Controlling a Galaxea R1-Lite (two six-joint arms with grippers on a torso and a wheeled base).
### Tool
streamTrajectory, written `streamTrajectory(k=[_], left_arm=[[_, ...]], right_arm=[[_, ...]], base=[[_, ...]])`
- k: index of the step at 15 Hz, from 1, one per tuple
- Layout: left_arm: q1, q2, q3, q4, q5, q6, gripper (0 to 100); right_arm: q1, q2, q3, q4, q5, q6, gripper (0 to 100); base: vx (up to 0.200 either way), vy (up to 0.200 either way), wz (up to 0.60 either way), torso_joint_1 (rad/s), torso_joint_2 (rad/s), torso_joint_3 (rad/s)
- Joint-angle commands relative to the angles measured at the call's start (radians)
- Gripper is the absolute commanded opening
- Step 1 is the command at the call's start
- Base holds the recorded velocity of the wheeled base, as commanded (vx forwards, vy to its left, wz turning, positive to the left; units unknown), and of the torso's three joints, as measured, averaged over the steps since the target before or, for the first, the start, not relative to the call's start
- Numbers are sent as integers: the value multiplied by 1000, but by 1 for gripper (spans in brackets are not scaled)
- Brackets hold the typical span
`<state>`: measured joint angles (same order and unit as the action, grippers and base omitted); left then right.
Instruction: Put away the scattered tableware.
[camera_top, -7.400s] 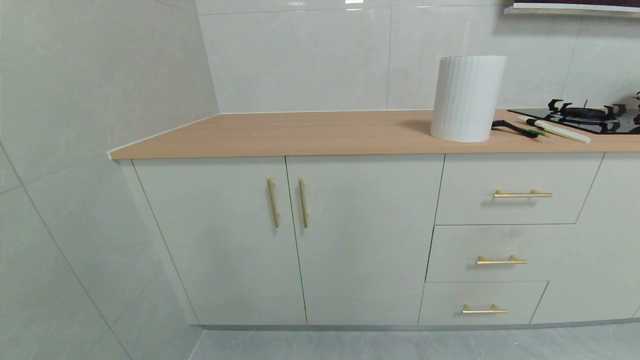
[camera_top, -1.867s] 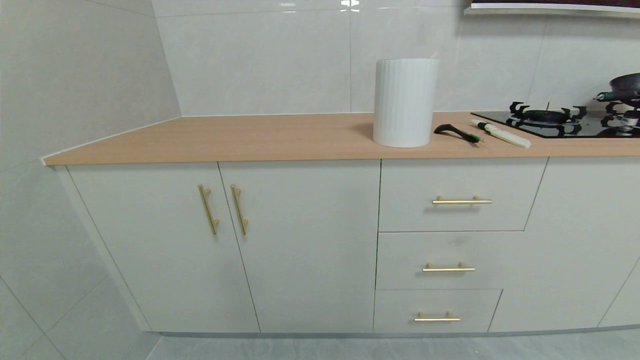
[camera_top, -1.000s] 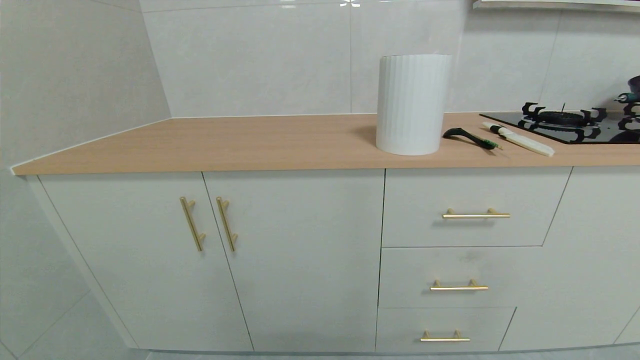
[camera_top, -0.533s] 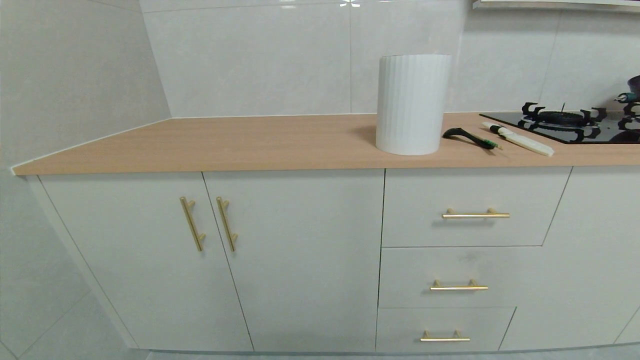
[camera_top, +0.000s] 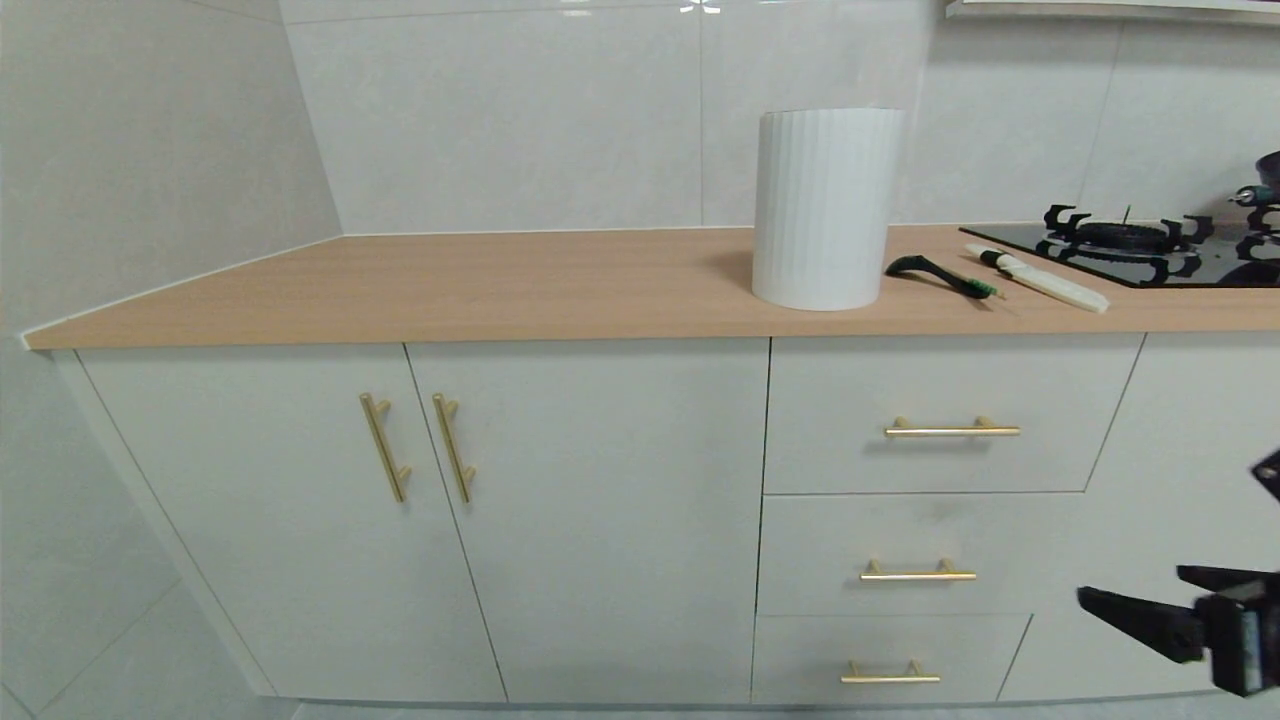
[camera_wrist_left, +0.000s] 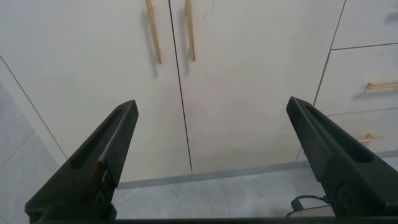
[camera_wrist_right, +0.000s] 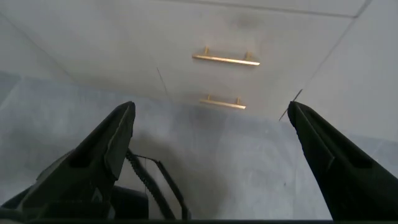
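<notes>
Two loose pieces sit on the counter (camera_top: 450, 285), both at 3 o'clock of the white ribbed container (camera_top: 822, 205).
- Black-handled utensil (camera_top: 940, 275): lies flat with its long axis running 10 to 4 o'clock. The curved black end is nearest the container and the green tip points to 4 o'clock.
- Pale utensil (camera_top: 1040, 277): lies flat just beside the first one, apart from it and roughly parallel. Its dark end is at 10 o'clock and its pale end at 4 o'clock, near the counter's front edge.

The hob (camera_top: 1130, 245) is at 2 o'clock of the pale utensil and close to it. At 9 o'clock of the container, the counter runs out to the corner wall.

The container stands upright. Its rim is above our line of sight, so we can't tell what's in it. The cabinet doors (camera_top: 590, 520) and drawers (camera_top: 950, 415) are all closed.

- Left gripper (camera_wrist_left: 211, 102): jaws spread wide and holding nothing. It is low down, facing the seam of the double doors.
- Right gripper (camera_wrist_right: 210, 109): jaws spread wide and holding nothing. It faces the lower drawer handles. In the head view it sits at 4 o'clock, well below counter level.
</notes>
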<state>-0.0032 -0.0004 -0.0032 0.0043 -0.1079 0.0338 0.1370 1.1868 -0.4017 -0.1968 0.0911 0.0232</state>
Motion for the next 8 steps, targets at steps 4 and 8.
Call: streamTrajectory(k=[4, 8], left_arm=[[0, 0, 0, 0, -1, 0, 100], [0, 0, 0, -1, -1, 0, 100]], right_arm=[[4, 758, -85, -429, -11, 0, 100], [1, 1028, -86, -753, -96, 3, 100]], base=[[0, 0, 0, 0, 0, 0], [0, 0, 0, 0, 0, 0]])
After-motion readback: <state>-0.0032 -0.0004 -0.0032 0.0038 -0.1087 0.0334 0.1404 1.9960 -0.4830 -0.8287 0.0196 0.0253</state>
